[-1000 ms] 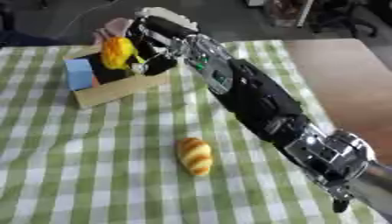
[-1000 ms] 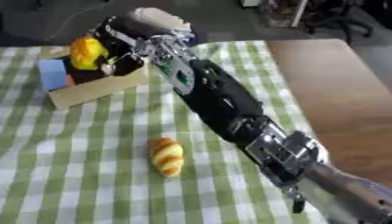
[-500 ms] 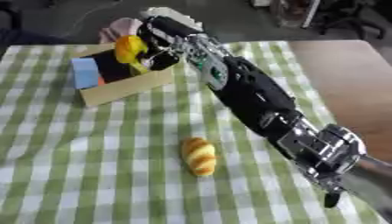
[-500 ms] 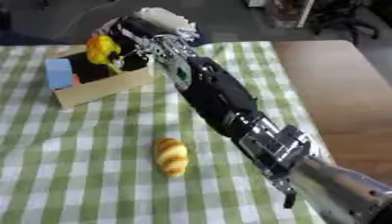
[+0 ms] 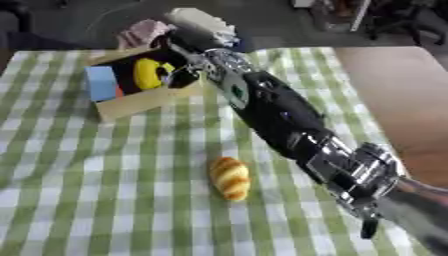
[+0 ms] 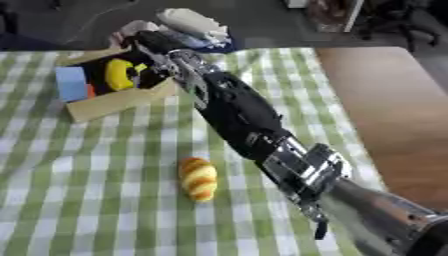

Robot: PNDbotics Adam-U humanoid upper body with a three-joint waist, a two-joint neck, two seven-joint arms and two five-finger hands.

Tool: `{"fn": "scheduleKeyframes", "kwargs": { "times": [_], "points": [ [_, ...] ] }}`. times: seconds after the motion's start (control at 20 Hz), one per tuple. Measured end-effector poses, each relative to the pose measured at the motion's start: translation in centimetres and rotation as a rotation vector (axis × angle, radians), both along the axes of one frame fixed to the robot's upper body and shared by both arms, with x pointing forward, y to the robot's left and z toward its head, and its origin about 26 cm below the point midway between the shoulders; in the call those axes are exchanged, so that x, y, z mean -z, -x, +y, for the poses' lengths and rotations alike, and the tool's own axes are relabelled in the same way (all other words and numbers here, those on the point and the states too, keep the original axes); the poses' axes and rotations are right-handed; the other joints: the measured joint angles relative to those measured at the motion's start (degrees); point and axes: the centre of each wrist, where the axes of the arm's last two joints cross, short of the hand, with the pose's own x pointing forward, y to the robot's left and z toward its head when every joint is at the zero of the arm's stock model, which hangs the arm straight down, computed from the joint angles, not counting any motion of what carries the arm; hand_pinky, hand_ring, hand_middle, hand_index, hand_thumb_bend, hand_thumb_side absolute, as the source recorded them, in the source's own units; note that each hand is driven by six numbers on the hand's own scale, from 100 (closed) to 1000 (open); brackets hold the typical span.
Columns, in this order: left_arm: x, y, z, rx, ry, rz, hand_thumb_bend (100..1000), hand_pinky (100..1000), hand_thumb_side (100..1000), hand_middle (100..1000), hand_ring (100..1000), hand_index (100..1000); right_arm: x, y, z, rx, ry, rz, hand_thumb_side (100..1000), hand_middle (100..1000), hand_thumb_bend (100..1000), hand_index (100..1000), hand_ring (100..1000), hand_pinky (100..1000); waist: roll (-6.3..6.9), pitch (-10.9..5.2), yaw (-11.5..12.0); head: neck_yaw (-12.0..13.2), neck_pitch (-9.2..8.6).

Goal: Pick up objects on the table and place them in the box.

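Note:
An open cardboard box (image 5: 149, 101) stands at the far left of the green checked cloth. Inside it a blue block (image 5: 101, 84) lies at the left end and a yellow object (image 5: 150, 73) sits in the middle. My right arm stretches from the lower right up to the box. My right hand (image 5: 181, 64) is over the box's right end, its dark fingers open at the yellow object, which is low inside the box. A golden bread roll (image 5: 229, 178) lies on the cloth nearer to me, left of my forearm. My left hand shows in neither view.
Pink (image 5: 140, 33) and white (image 5: 203, 21) soft things lie just behind the box. A bare brown tabletop (image 5: 398, 85) borders the cloth on the right. Open cloth (image 5: 87, 180) stretches left of the roll.
The yellow object has gone down from above the box's rim into the box, with my right hand on it. The rest of the scene has barely shifted.

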Motion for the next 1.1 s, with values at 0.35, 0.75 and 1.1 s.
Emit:
{"fn": "scheduleKeyframes", "kwargs": {
  "times": [0.35, 0.75, 1.1],
  "points": [
    [-0.1, -0.1, -0.1, 0.006, 0.004, -0.002, 243, 702, 635, 620, 569, 813, -0.2, 0.0, 0.3, 0.085, 0.035, -0.01, 223, 779, 100, 970, 812, 803, -0.11, 0.0, -0.2, -0.2, 0.0],
    [0.0, 0.1, 0.7, -0.043, 0.02, -0.003, 248, 702, 630, 619, 569, 812, -2.6, 1.5, 1.0, -0.062, 0.066, -0.038, 233, 810, 100, 980, 832, 819, -0.11, -0.01, -3.4, 0.81, 0.0],
    [0.6, 0.5, 1.8, -0.126, 0.037, 0.014, 244, 701, 636, 619, 568, 811, -3.0, 4.0, 1.0, -0.26, 0.156, -0.011, 230, 814, 100, 975, 835, 821, -0.11, 0.0, -6.78, 2.38, 0.0]
  ]
}}
